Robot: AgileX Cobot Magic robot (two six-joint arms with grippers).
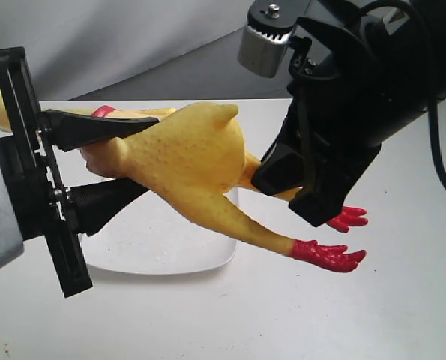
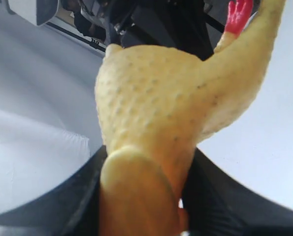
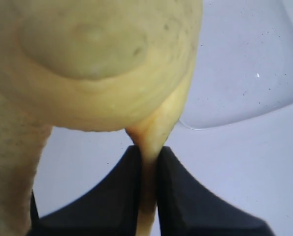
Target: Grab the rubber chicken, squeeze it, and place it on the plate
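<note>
The rubber chicken (image 1: 189, 154) hangs in the air above the plate (image 1: 163, 251), lying roughly level. My left gripper (image 1: 144, 154) is closing on its chest end, just past the red neck band (image 1: 103, 111); its black fingers (image 2: 72, 206) press the yellow body (image 2: 161, 108) from both sides. My right gripper (image 1: 286, 193) is shut on one thin leg (image 3: 148, 157), pinched flat between its fingers (image 3: 121, 196). The other leg hangs free, ending in a red foot (image 1: 327, 255). The plate's (image 3: 244, 73) rim shows below the body in the right wrist view.
The white table (image 1: 282, 315) stretches around the plate, with a grey backdrop (image 1: 133, 37) behind it. The right arm's camera housing (image 1: 267, 37) hangs above the chicken's tail end.
</note>
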